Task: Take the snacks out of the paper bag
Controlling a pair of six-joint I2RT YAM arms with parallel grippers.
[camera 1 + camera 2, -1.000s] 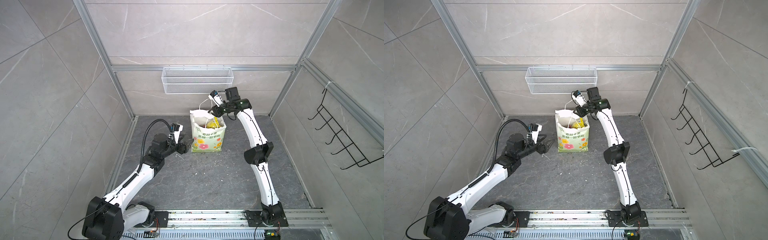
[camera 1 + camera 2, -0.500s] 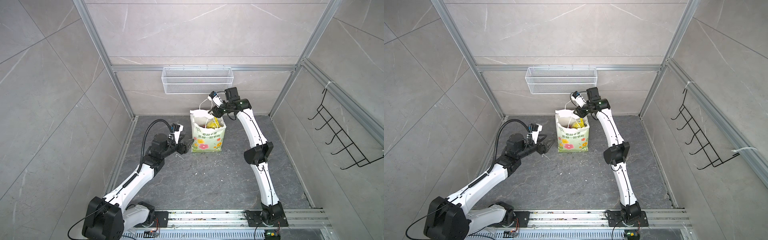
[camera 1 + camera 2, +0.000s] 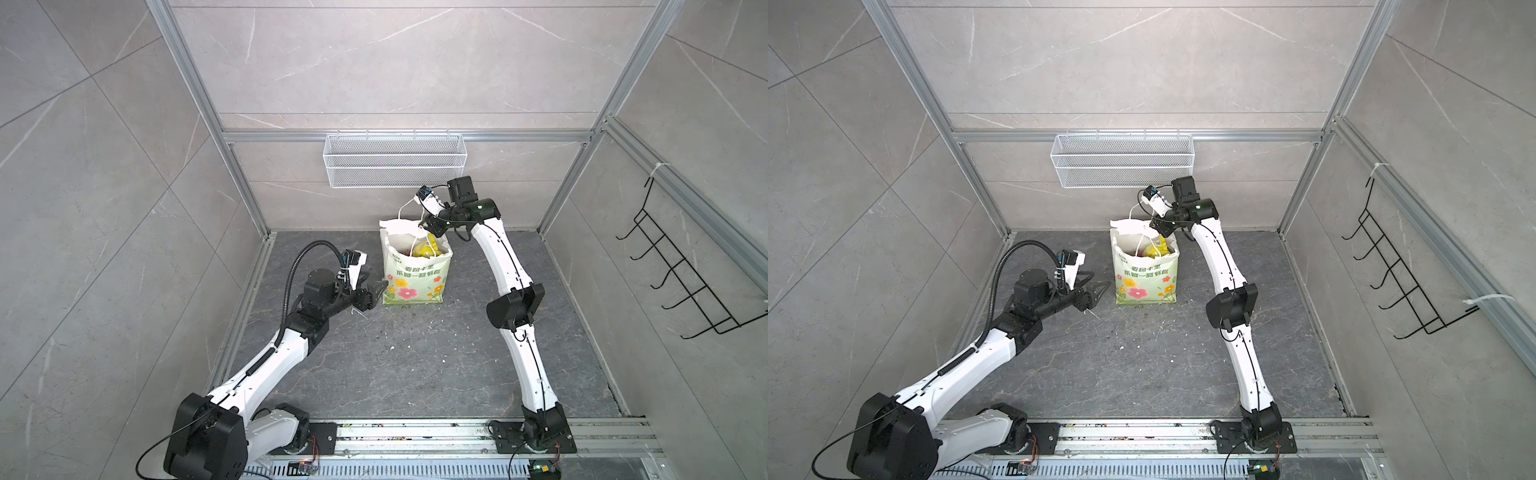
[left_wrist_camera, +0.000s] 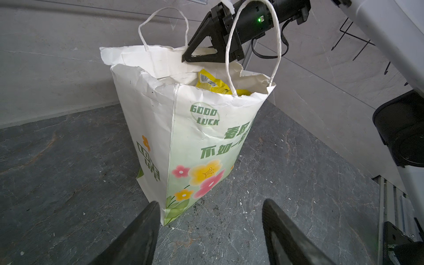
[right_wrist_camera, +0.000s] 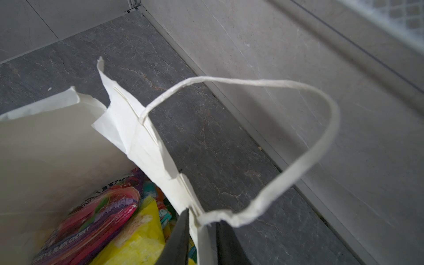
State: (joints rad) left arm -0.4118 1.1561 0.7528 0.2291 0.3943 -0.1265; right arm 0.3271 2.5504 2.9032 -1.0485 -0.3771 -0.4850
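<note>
In both top views a white paper bag (image 3: 415,274) with a flowered green front stands upright near the back of the dark stone surface (image 3: 415,365). The snacks (image 3: 428,247) show yellow in its open mouth. The left gripper (image 3: 380,291) is held up at about rim height, beside the bag's left side, and the right gripper (image 3: 1155,225) dips over the back rim. In the left wrist view, the left jaws stand wide apart and empty, with the bag's bottom corner in view beyond them. A yellow packet (image 4: 211,85) peeks above the torn, crumpled rim. In the right wrist view, the right jaws straddle the bag's back wall right where a cord handle (image 5: 298,165) is fixed on (whether they already pinch the paper, I cannot tell). A purple packet (image 5: 101,218) and a yellow one lie just inside. The likely risks: the rim is ripped, so a pull there could tear it further or tip the light bag and spill the packets. The loose handle could also snag a jaw, and with paper rather than a packet between the jaws, no snack comes out.
</note>
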